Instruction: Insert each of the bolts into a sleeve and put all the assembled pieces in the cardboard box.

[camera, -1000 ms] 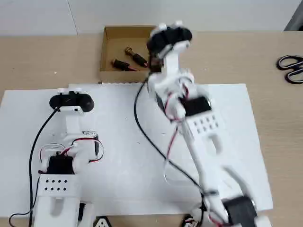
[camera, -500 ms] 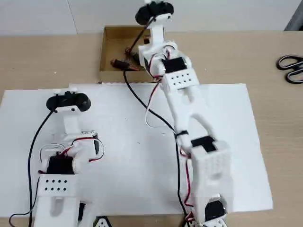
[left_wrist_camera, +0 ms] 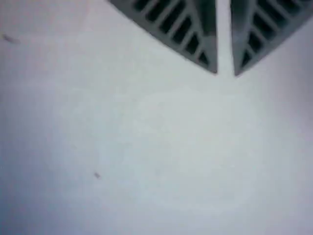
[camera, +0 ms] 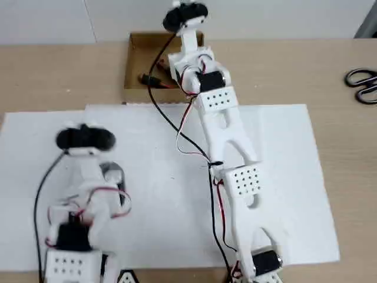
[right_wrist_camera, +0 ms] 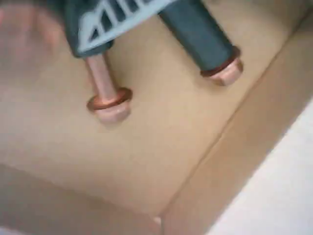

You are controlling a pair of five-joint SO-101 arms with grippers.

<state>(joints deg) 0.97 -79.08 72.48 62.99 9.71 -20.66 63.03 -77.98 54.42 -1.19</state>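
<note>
A pale wooden desk (camera: pixel 294 71) seen from above, with a white wall (camera: pixel 265 17) behind it. A large white paper (camera: pixel 147 206) covers the desk's near part. On the left, the left arm stands over the paper. Its left hand (left_wrist_camera: pixel 226 68) hangs just above the bare sheet, closed to a thin slit and holding nothing, well apart from the box (camera: pixel 132 59). The open cardboard box sits on the desk just beyond the paper's far edge, left of centre. The right arm lies across the paper with its end in the box. Inside, the right hand (right_wrist_camera: pixel 93 39) lies over a copper bolt (right_wrist_camera: pixel 108 100), whose head pokes out on the box floor. Whether the hand grips it cannot be told. Beside it lies a dark sleeve (right_wrist_camera: pixel 200 34) with a bolt head at its end, near the box wall. Scissors (camera: pixel 362 82) lie at the desk's far right edge.
</note>
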